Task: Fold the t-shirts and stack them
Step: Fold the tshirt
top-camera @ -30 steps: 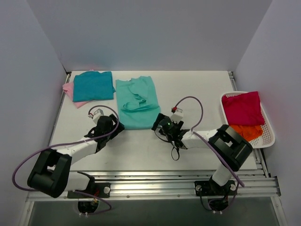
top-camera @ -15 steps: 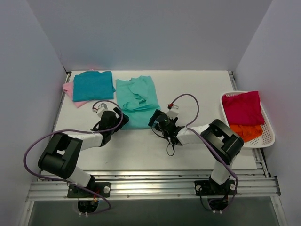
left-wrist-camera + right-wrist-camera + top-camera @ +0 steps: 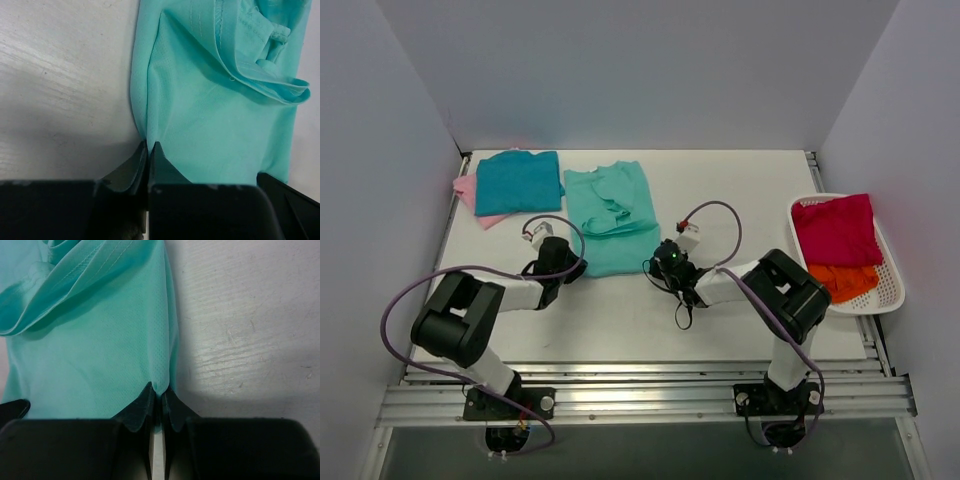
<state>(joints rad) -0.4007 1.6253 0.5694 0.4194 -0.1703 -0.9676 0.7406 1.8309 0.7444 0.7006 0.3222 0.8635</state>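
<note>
A mint-green t-shirt point(image 3: 612, 215) lies partly folded in the middle of the table, sleeves turned inward. My left gripper point(image 3: 573, 268) is shut on the shirt's near left corner point(image 3: 150, 145), the cloth pinched between its fingertips. My right gripper point(image 3: 657, 263) is shut on the near right corner point(image 3: 161, 389) of the same mint-green t-shirt point(image 3: 95, 340). A darker teal t-shirt point(image 3: 519, 182) sits folded on a pink t-shirt point(image 3: 470, 193) at the back left. Crimson point(image 3: 836, 229) and orange point(image 3: 845, 279) t-shirts lie in the basket.
The white slotted basket point(image 3: 895, 285) stands at the table's right edge. White walls close the back and both sides. Purple cables loop from both arms over the near table.
Both grippers moved forward to the mint-green shirt's near corners and closed on them; they were open before.
</note>
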